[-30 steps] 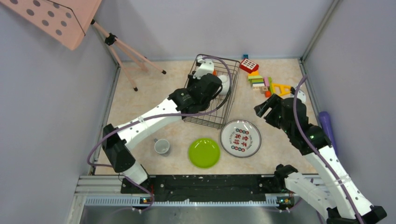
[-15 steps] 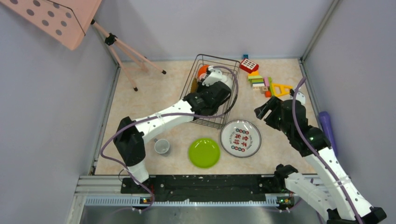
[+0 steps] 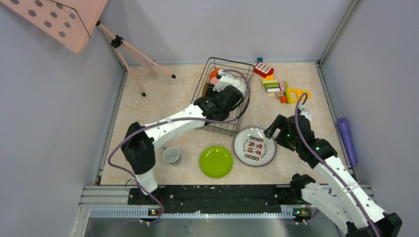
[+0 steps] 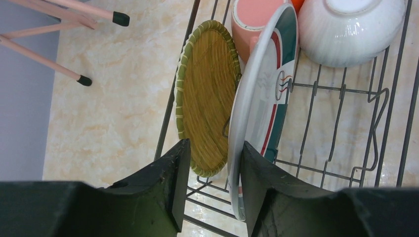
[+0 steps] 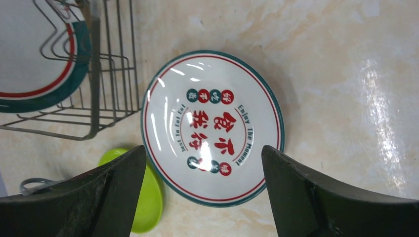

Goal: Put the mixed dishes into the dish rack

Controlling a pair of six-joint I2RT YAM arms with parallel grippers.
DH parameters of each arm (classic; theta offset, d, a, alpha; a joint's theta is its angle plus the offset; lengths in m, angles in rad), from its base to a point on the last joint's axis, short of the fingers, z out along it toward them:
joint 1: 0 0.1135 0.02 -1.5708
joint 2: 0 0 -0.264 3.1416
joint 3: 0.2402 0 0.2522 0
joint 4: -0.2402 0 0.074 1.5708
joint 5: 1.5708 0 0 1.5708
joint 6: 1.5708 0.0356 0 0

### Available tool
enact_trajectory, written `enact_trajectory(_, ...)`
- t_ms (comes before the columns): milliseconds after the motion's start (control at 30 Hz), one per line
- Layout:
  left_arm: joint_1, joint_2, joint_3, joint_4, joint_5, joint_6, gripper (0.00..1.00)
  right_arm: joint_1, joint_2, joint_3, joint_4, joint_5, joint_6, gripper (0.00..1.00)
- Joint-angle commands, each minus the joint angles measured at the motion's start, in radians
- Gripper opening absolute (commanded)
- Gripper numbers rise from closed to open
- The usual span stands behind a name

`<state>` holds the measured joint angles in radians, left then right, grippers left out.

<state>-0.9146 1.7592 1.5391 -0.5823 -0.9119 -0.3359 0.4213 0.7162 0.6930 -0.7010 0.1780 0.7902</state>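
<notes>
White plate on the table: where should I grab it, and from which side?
Pinch the rim of the white plate at its right edge, coming down from above with the open right gripper. It lies flat, face up, so only the rim can be pinched. The rack and green plate crowd its left side; the right edge has room, so it is probably easiest.

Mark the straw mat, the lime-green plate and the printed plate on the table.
straw mat (image 4: 207, 98): left wrist view, woven face.
lime-green plate (image 3: 216, 161): top view, its middle.
printed plate (image 5: 212, 127): right wrist view, lettered centre.
</notes>
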Motion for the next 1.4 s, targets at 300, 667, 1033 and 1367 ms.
enact_trajectory(300, 0.019, -0.271, -0.015, 0.040, 0.298, -0.037, 0.73, 0.001, -0.010, -0.231, 0.085, -0.087, 0.154, 0.83)
enact_trajectory(667, 0.057, -0.476, -0.182, 0.126, 0.530, -0.148, 0.78, 0.001, 0.002, -0.348, 0.151, -0.095, 0.206, 0.72)
enact_trajectory(1033, 0.086, -0.449, -0.224, 0.115, 0.646, -0.089, 0.80, 0.001, -0.025, -0.276, 0.110, -0.095, 0.175, 0.00)
enact_trajectory(1367, 0.074, -0.352, -0.158, 0.092, 0.622, 0.004, 0.61, 0.002, -0.141, -0.013, -0.129, 0.088, 0.097, 0.00)
